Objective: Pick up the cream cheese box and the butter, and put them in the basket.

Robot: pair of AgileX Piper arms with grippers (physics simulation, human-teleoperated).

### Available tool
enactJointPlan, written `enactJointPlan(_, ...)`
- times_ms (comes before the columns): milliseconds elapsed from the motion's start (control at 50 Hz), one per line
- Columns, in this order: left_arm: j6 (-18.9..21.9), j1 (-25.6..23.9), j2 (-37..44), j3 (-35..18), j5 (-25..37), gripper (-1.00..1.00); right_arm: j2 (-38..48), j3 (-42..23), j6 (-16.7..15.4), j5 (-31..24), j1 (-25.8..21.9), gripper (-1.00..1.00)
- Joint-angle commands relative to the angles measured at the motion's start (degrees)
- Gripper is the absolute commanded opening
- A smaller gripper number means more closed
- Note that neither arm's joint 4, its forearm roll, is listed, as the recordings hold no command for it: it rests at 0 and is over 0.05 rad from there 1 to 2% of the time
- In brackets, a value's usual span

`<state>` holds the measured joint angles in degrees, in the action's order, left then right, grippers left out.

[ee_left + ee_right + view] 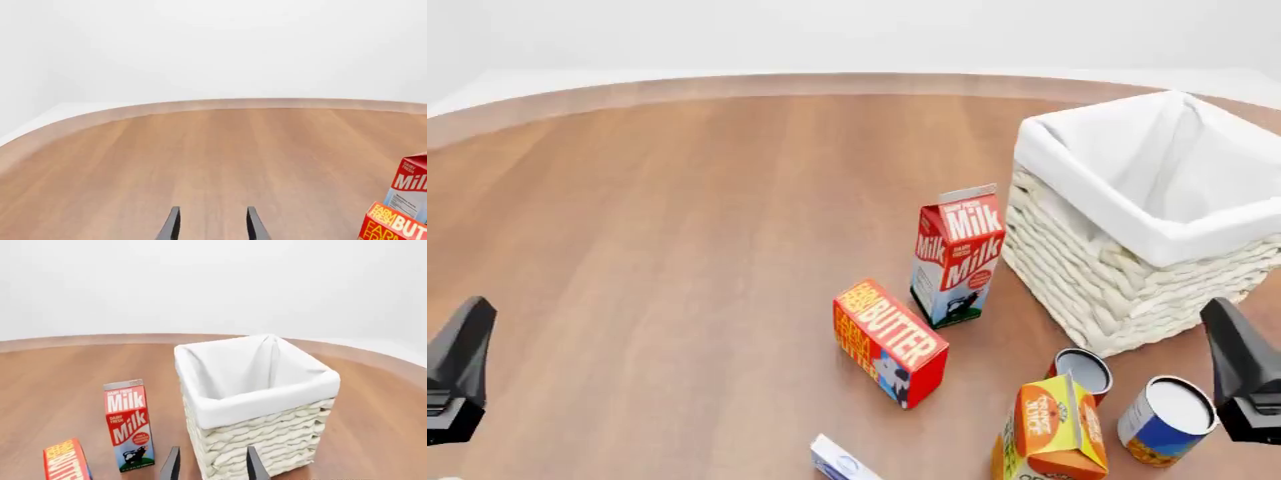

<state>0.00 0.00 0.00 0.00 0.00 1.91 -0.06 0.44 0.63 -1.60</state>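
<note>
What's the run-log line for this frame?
left gripper: open, empty | right gripper: open, empty | butter: on table | cream cheese box: on table | basket: empty

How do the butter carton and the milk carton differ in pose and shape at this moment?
The butter lies on its long side on the table, while the milk carton stands upright. The butter is a plain rectangular box; the milk carton has a gabled, pinched top. The butter's lettering is pale on orange and red; the milk's is white on red. Both are red cartons with a cow picture, standing apart, and neither is in the basket.
</note>
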Motion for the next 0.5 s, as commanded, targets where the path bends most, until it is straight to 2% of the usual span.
enactJointPlan(20,0.0,0.0,0.0,0.0,0.0,1.00,5.7,0.0,-3.0,0.9,-11.2,1.00)
enactJointPlan(40,0.0,0.0,0.0,0.0,0.0,1.00,8.4,0.0,-3.0,3.8,-9.5,1.00)
enactJointPlan(100,0.0,0.0,0.0,0.0,0.0,1.00,4.2,0.0,-0.7,0.9,-8.4,1.00)
enactJointPlan(180,0.0,0.0,0.0,0.0,0.0,1.00,4.1,0.0,-5.1,0.3,-10.3,1.00)
enactJointPlan(200,0.0,0.0,0.0,0.0,0.0,1.00,4.1,0.0,-5.1,0.3,-10.3,1.00)
enactJointPlan(300,0.0,0.0,0.0,0.0,0.0,1.00,4.2,0.0,-2.5,0.8,-8.7,1.00)
enactJointPlan(380,0.0,0.0,0.0,0.0,0.0,1.00,3.5,0.0,-2.8,0.3,-8.8,1.00)
enactJointPlan(440,0.0,0.0,0.0,0.0,0.0,1.00,4.0,-0.2,-1.1,0.8,-8.1,1.00)
enactJointPlan(500,0.0,0.0,0.0,0.0,0.0,1.00,4.5,-0.5,-1.7,1.1,-8.5,1.00)
